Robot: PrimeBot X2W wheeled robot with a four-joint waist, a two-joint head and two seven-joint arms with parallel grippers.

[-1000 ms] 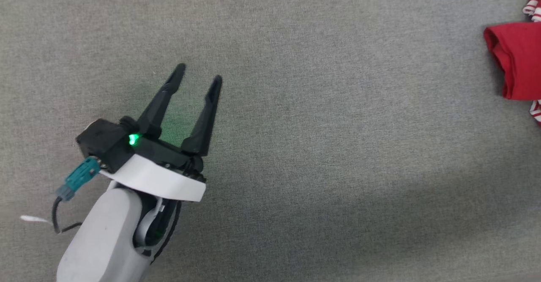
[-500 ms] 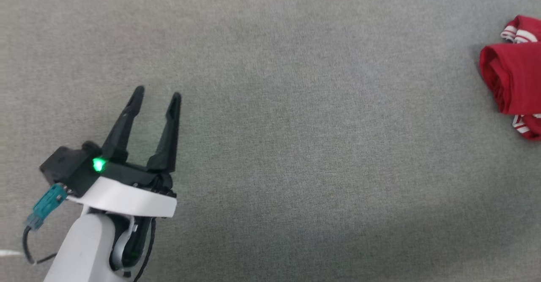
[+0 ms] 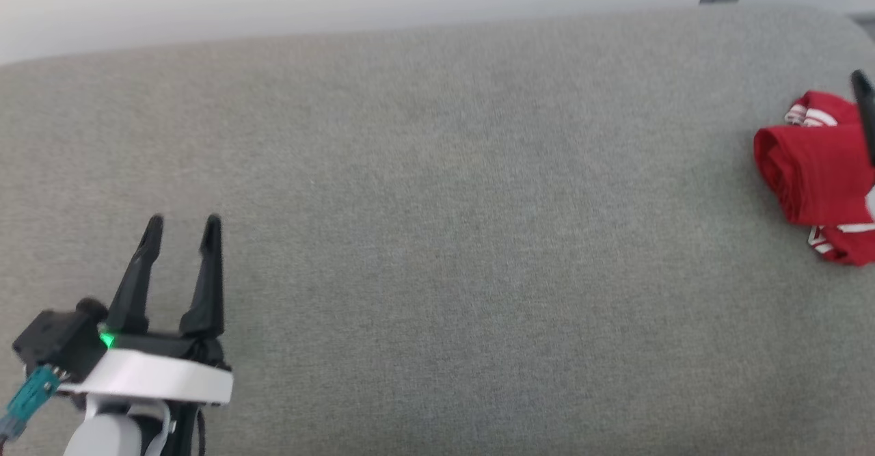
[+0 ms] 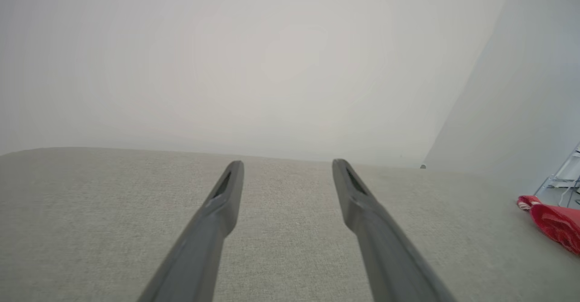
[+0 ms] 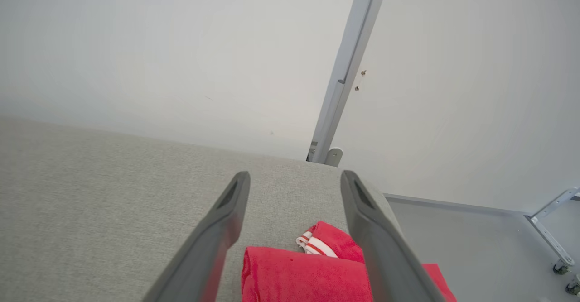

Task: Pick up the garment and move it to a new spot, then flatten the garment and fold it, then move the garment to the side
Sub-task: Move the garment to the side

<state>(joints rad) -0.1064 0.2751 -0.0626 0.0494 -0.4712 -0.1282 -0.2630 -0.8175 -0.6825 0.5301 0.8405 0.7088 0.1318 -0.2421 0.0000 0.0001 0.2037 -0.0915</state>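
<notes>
Garment [image 3: 806, 169] bundled, rolled fold facing left, running near-to-far, left gripper [image 3: 184, 222] and right gripper [image 5: 294, 175] spread, empty

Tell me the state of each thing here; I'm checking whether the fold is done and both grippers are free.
garment: folded into a compact bundle, lying at the right end of the grey surface, not held.
left gripper: open, empty, far from the garment.
right gripper: open, over the garment, not closed on it.
</notes>
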